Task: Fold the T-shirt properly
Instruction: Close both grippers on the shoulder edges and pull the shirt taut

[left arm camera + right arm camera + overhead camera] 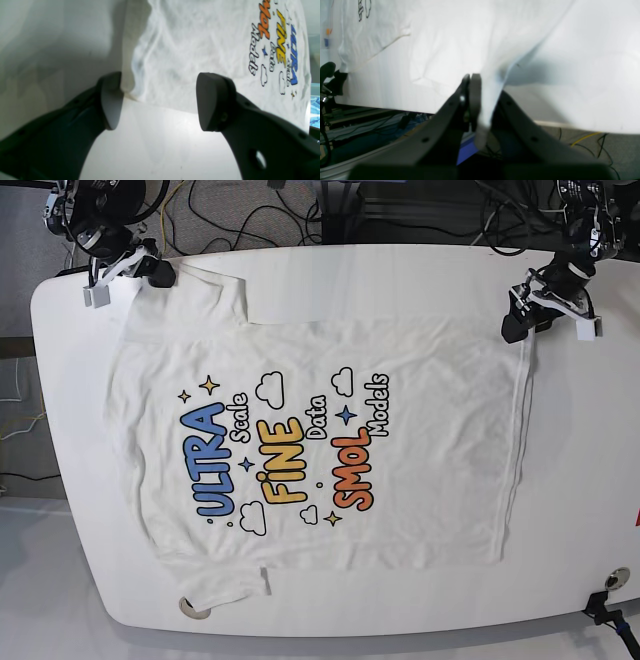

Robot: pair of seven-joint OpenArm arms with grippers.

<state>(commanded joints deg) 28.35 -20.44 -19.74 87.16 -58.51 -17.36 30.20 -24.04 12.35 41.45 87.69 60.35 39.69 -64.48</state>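
The white T-shirt [430, 450] is lying spread out across the white tabletop [590, 480], its print facing up with the words "ULTRA", "FINE" and "SMOL" in blue, yellow and orange, and clouds and stars scattered among them. In the base view its hem is running down the right side of the shirt, well in from the tabletop's right edge, while one sleeve is reaching toward the upper left corner and the other is pointing toward the lower left corner, near a round hole [195, 609] in the tabletop. The right gripper [486, 80] is working at the upper left corner of the tabletop, its fingers closed together on a pinch of white cloth from the upper sleeve; the cloth is passing between them and showing below, and a fold of it is rising off the surface. The left gripper [160, 101] is hovering at the shirt's upper right corner, near the tabletop's far edge, with its fingers standing wide apart on either side of the hem corner. One finger is sitting right at the corner's outer side, though whether it is touching the cloth I cannot tell; the other is over the shirt. A narrow strip along the hem is showing as a raised or turned edge.
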